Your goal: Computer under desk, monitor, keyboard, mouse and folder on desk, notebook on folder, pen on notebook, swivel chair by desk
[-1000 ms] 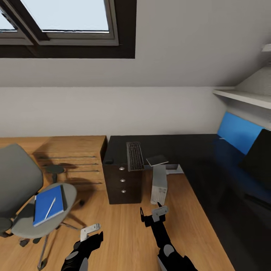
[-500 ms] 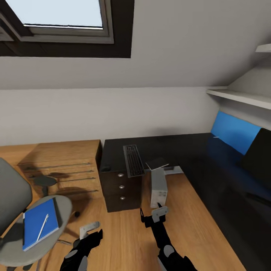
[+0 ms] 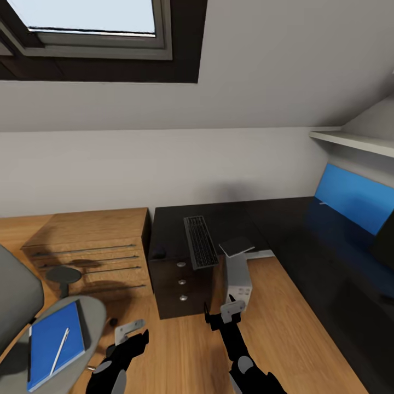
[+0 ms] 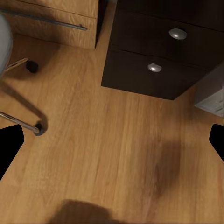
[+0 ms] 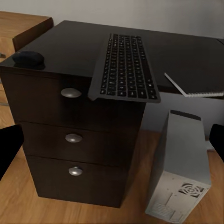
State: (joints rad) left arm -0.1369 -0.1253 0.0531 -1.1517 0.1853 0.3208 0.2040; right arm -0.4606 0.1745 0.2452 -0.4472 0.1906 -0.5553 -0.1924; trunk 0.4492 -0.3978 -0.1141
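The black-topped desk (image 3: 273,219) runs along the wall and down the right. On it lie the dark keyboard (image 3: 200,242) (image 5: 123,67), overhanging the front edge, the small black mouse (image 3: 158,254) (image 5: 28,58) and the notebook (image 3: 236,246) (image 5: 196,84). The grey computer (image 3: 239,279) (image 5: 182,168) stands on the floor beside the drawers (image 5: 70,140). The monitor (image 3: 386,243) is cut off at the right edge. At lower left, the swivel chair (image 3: 90,309) carries the blue folder (image 3: 46,350) with the white pen (image 3: 60,343) on it. My left gripper (image 3: 134,334) (image 4: 112,144) and right gripper (image 3: 220,313) (image 5: 112,144) hang open and hold nothing.
A light wooden dresser (image 3: 87,246) (image 4: 51,23) stands left of the desk drawers (image 4: 158,51). The chair's chrome leg and castor (image 4: 39,128) lie on the wooden floor (image 3: 186,350). A blue panel (image 3: 355,197) leans at the back right under a white shelf (image 3: 355,143).
The whole picture has shifted as the camera moved: the desk looks a little closer and the chair sits lower and farther left in the picture. Both grippers hold the same open pose.
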